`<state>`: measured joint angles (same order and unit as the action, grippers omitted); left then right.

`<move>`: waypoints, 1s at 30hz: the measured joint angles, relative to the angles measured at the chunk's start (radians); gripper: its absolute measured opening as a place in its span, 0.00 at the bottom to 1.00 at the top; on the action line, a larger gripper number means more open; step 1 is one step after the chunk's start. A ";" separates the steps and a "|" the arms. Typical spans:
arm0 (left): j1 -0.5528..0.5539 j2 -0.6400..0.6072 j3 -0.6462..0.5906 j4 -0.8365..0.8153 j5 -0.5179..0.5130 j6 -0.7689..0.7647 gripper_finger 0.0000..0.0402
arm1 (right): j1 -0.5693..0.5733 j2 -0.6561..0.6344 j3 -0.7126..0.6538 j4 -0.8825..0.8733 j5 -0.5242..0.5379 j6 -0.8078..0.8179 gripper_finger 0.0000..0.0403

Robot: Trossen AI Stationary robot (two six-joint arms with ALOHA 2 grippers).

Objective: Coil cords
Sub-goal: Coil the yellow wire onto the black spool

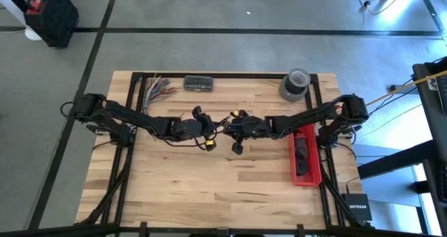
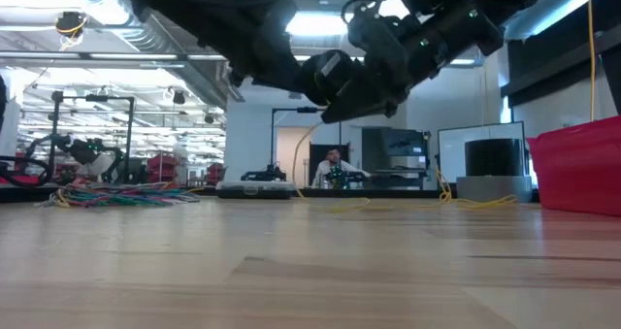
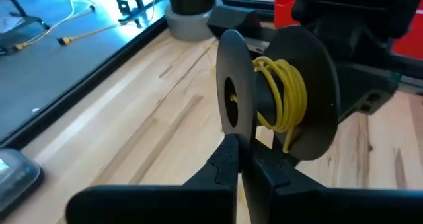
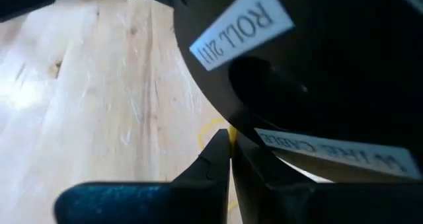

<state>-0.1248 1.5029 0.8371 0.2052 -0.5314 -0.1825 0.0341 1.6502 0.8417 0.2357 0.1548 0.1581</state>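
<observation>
**Winding the yellow cord onto the spool, held up between both arms**

I take the black spool [image 3: 277, 92] as my landmark. It hangs above the middle of the table [image 1: 230, 188], well clear of the wood, with both arms meeting at it. My left gripper [image 3: 241, 159] is clenched on the rim of the spool's near flange, fingers pressed tight together on the thin disc. My right gripper [image 4: 229, 151] sits on the far side of the spool, right against the labelled flange; its fingers are closed with a strand of the yellow cord [image 3: 283, 95] pinched between the tips.

Several turns of cord are already wrapped on the hub between the two flanges, with a short end dangling just below the hub. More cord trails down from the spool to the wood, and loose loops lie on the far part of the table beyond it.

As I judge it, the step is feeding cord around the hub. To do it well I would:
- keep the left grip firm so the spool does not twist or slip;
- lead the strand with the right gripper around the hub, between the flanges, not over a rim;
- hold light tension so turns lie beside each other;
- watch the slack so it does not snag.
</observation>
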 joint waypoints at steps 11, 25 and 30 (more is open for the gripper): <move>-0.008 -0.015 0.002 -0.050 0.003 0.004 0.00 | -0.002 -0.012 0.064 -0.173 0.122 -0.165 0.29; -0.014 -0.020 0.016 -0.062 0.001 -0.001 0.00 | 0.058 -0.085 -0.182 0.165 0.097 -0.273 0.39; -0.015 -0.021 0.015 -0.052 0.001 -0.004 0.00 | 0.057 0.103 -0.291 0.620 0.077 -0.276 0.39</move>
<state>-0.1402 1.4821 0.8524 0.1536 -0.5308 -0.1867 0.0914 1.7534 0.5508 0.8558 0.2322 -0.1177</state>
